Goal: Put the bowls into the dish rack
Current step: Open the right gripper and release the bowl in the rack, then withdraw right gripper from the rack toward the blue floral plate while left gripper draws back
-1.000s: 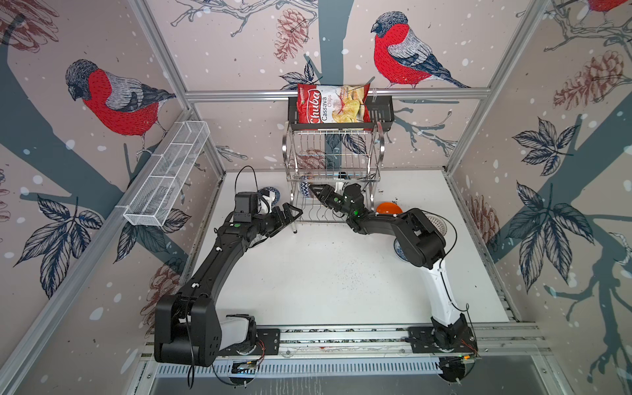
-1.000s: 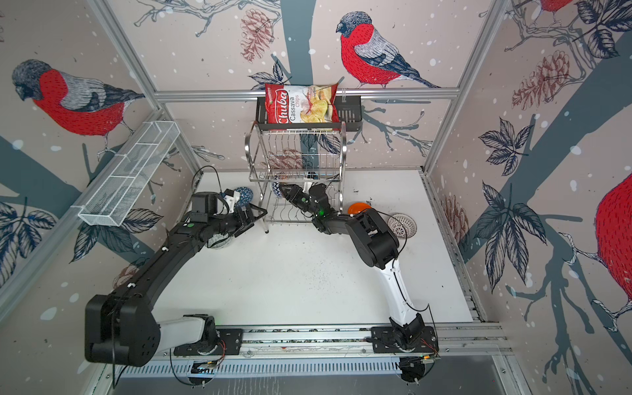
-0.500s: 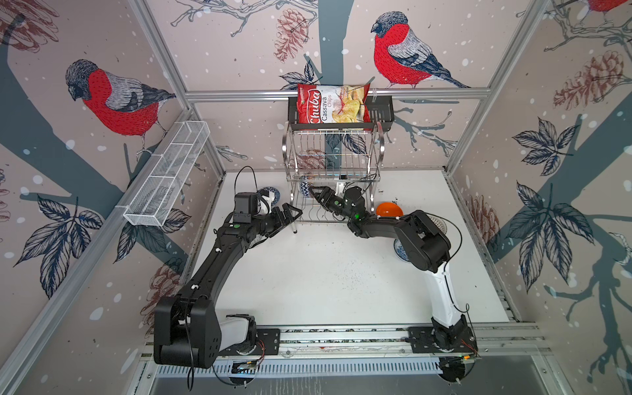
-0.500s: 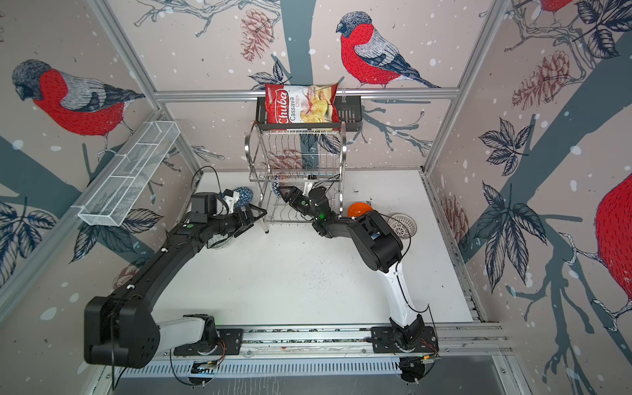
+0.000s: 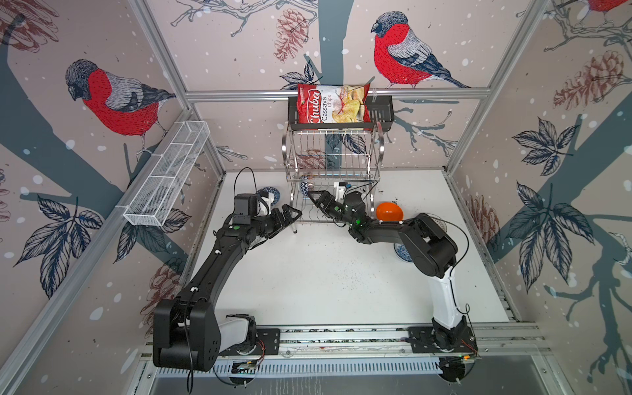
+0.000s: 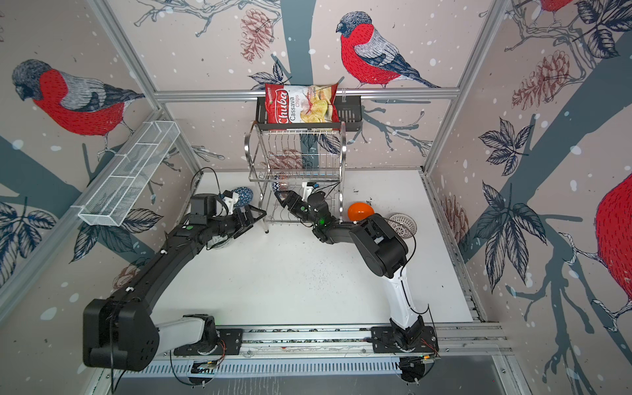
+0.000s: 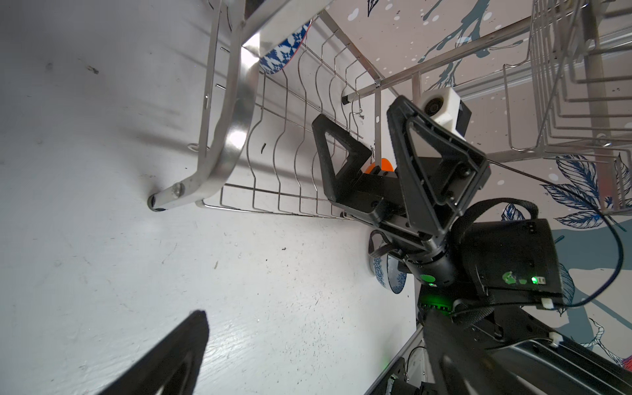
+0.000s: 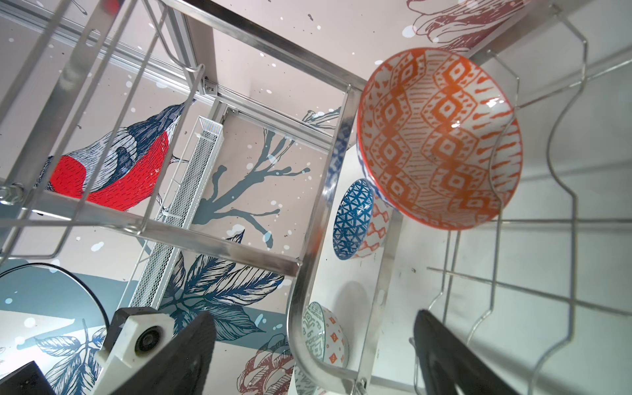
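Note:
The steel dish rack [image 5: 331, 171] [image 6: 294, 164] stands at the back of the table. An orange-red patterned bowl [image 8: 437, 136] with a blue-and-white outside [image 5: 304, 184] [image 7: 284, 51] stands on edge in the rack's lower shelf. My right gripper [image 5: 313, 198] [image 8: 313, 314] [image 7: 357, 113] is open just in front of it and holds nothing. My left gripper [image 5: 290, 215] [image 6: 258, 213] [image 7: 316, 318] hangs open and empty by the rack's front left leg. A plain orange bowl [image 5: 389, 212] [image 6: 359, 211] lies to the right of the rack.
A blue patterned bowl [image 5: 268, 195] [image 8: 352, 219] lies left of the rack behind my left arm. A grey-green bowl [image 8: 321, 337] lies nearer. A grey bowl [image 6: 402, 224] and a blue one [image 5: 402, 254] sit by my right arm. A chips bag [image 5: 331, 104] fills the black shelf above.
My right gripper's jaws have spread wide and let go of the patterned bowl, which now stands free in the lower shelf. The left arm has not moved.

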Robot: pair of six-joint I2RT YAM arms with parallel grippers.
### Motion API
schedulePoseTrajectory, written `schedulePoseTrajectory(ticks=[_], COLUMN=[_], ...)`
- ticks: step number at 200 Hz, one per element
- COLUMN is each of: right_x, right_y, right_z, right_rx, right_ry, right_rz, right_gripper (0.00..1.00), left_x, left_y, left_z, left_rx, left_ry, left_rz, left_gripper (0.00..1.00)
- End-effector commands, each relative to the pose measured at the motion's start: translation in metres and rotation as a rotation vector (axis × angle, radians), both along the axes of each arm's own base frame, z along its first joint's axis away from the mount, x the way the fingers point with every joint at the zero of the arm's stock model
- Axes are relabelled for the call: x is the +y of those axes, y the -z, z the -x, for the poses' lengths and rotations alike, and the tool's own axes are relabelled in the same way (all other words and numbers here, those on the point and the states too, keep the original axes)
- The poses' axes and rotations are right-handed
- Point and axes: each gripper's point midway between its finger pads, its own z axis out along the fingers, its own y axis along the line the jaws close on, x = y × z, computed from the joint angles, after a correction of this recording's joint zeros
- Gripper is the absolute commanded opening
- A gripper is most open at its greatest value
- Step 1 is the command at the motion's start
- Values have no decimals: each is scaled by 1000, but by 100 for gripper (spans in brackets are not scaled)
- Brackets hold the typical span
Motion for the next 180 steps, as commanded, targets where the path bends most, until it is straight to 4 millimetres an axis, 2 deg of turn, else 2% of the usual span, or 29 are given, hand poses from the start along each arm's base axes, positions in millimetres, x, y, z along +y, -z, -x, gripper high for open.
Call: schedulePoseTrajectory(ticks=[1,59,92,121,139,180], right_x=[-2,-12,-24,-44,-60,-106], right_y=[-9,-1,-5,-9,-3,7], right_z=[5,14,19,27,33,42], right_rx=[-22,13,9,6,30,76], right_ry=[17,35,61,93,114,175], right_rz=[-1,46,91,165,238,424], right_gripper=[100,99,99,100,100,100], left_x=[2,4,2,1,2,0], left_y=[-3,0,0,0,-1,-2], left_z=[-3,-3,-1,1,1,4], left_rx=[-23,-19,-11,-14,-24,-23], left_ry=[-9,-19,-14,-11,-15,-23], left_rz=[-7,-13,1,12,9,16], left_gripper=[98,98,98,98,98,98])
